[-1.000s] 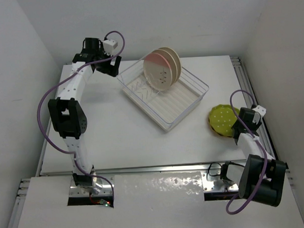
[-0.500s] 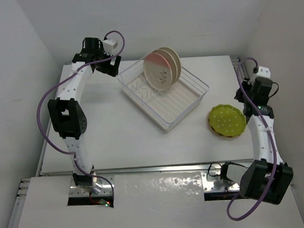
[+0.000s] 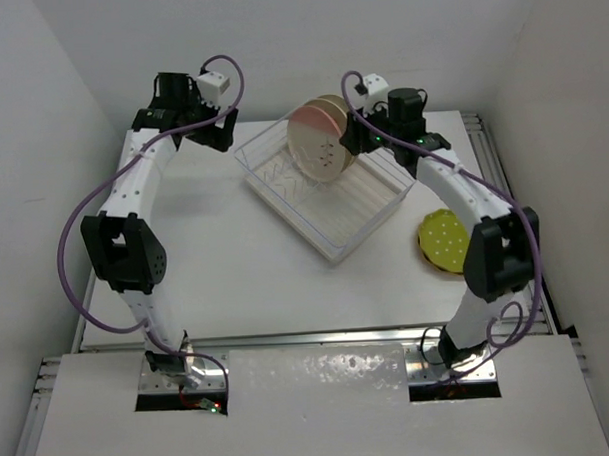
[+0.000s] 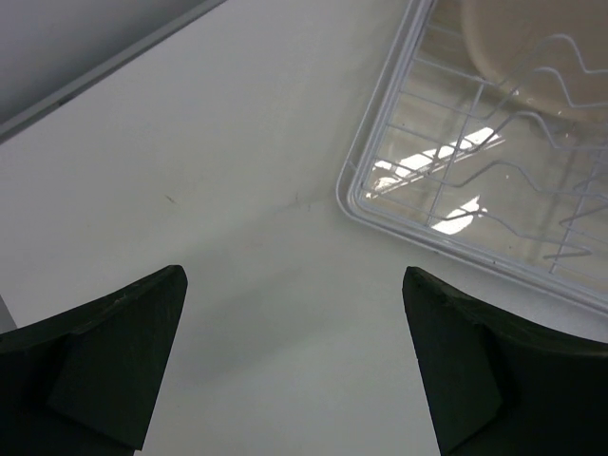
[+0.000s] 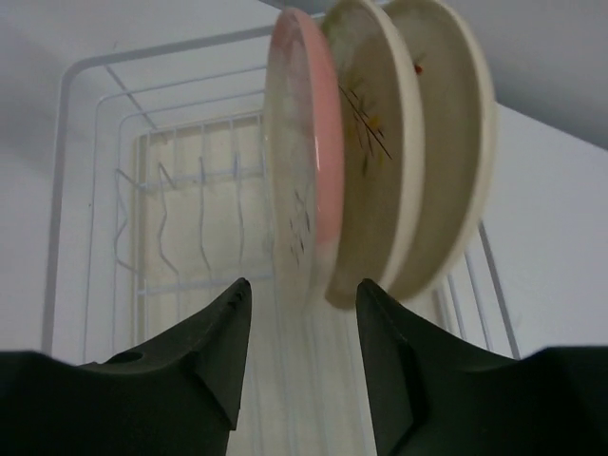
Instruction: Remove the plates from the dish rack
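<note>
The white dish rack (image 3: 359,201) stands at the table's middle back. A pale pink plate (image 3: 315,148) stands upright in it, with two beige plates (image 3: 340,109) close behind. In the right wrist view the pink plate (image 5: 306,142) and the beige plates (image 5: 380,161) stand on edge above the rack's ribbed base (image 5: 204,237). My right gripper (image 3: 349,136) (image 5: 304,285) is open, its jaws just below and either side of the pink plate's lower edge. A yellow-green dotted plate (image 3: 443,238) lies on the table at right, an orange rim under it. My left gripper (image 3: 219,139) (image 4: 293,275) is open and empty, over the table by the rack's corner (image 4: 380,204).
White walls close in the table at left, back and right. A metal rail (image 3: 487,147) runs along the table's right edge, and another (image 3: 308,336) along the front. The purple cables loop off both arms.
My right arm has swung from beside the yellow-green plate at the table's right across to the standing plates in the rack. My left arm has shifted slightly.
</note>
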Controlling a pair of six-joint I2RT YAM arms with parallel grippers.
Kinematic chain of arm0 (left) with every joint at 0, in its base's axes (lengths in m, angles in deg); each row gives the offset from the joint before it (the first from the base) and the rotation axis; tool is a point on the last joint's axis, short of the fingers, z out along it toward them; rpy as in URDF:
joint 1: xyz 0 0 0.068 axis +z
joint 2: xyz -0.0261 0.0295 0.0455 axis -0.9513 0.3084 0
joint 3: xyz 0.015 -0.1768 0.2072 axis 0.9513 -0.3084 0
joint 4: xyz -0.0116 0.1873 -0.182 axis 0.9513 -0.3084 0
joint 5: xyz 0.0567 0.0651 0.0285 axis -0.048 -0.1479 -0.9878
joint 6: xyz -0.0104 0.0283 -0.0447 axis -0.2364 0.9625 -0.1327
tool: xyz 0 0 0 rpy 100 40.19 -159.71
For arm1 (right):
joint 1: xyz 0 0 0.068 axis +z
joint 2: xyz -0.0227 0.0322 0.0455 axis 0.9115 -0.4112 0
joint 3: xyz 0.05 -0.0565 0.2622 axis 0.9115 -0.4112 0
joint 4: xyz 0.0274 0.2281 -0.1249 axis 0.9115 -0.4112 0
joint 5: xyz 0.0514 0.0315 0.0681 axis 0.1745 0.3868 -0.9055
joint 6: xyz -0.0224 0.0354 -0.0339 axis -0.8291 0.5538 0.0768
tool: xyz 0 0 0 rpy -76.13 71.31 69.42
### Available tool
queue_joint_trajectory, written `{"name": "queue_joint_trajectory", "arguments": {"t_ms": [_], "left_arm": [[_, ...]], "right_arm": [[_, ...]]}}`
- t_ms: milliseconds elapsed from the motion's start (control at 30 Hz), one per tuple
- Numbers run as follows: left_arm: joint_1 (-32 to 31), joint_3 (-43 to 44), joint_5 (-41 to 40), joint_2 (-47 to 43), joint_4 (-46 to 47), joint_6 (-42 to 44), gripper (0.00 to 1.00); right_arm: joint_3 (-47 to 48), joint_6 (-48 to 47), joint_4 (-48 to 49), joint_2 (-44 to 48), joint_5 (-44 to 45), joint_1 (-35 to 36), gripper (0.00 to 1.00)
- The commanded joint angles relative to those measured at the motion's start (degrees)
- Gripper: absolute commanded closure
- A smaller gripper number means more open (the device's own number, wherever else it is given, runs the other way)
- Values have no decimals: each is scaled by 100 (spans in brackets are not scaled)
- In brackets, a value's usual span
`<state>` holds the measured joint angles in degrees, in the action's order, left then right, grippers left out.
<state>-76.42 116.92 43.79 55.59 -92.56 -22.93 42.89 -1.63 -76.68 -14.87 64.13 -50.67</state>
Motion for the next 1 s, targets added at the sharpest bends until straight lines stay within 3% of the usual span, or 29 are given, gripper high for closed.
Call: {"name": "queue_joint_trajectory", "arguments": {"t_ms": [0,400,500,533,633,967], "left_arm": [[52,-303,-170,-394,78,-5,5],[52,-506,-258,-509,96,39,5],[52,-497,-302,-483,96,48,5],[52,-489,-311,-483,96,48,5],[52,-480,-328,-491,87,83,5],[52,-436,-346,-456,104,101,5]], "right_arm": [[613,-71,480,-548,-354,174,54],[1044,122,1096,-1560,402,385,54],[1080,-9,1087,-1701,419,507,67],[1080,-96,1078,-1710,419,534,79],[1001,-115,1191,-1570,315,569,99],[974,324,2280,-480,550,569,100]]}}
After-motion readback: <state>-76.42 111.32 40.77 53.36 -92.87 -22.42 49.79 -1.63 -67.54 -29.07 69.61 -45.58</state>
